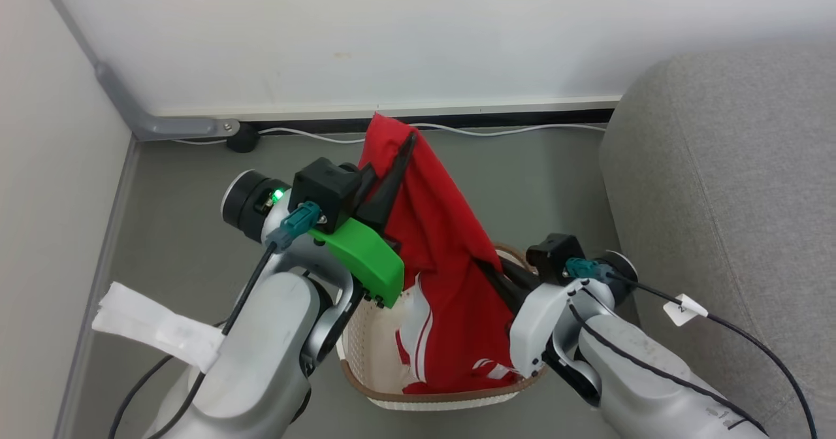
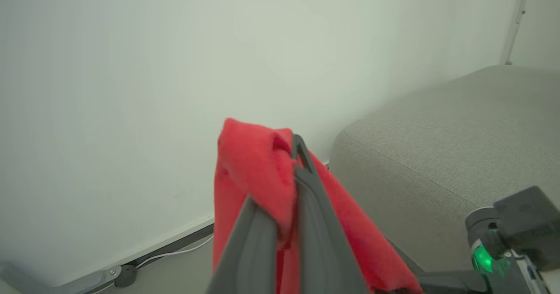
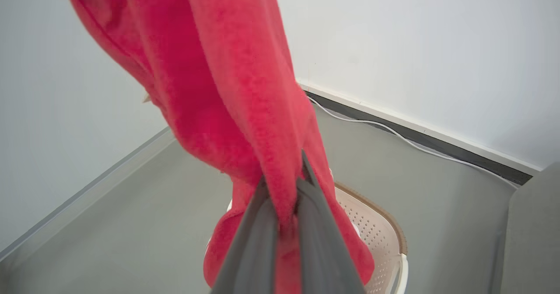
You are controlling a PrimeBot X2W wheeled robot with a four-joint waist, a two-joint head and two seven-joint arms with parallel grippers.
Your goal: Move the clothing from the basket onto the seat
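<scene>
A red piece of clothing with white bands hangs stretched up out of the cream basket, its lower end still inside. My left gripper is shut on its top, raised above the basket; in the left wrist view the fabric folds over the closed fingers. My right gripper is shut on the clothing lower down, just over the basket's right rim. In the right wrist view the fabric rises from the pinched gripper, with the basket below. The grey seat stands to the right.
The basket sits on a grey floor in a corner, with a white wall behind. A white cable runs along the baseboard and a grey conduit comes down at the left. The seat stands close to the basket's right side.
</scene>
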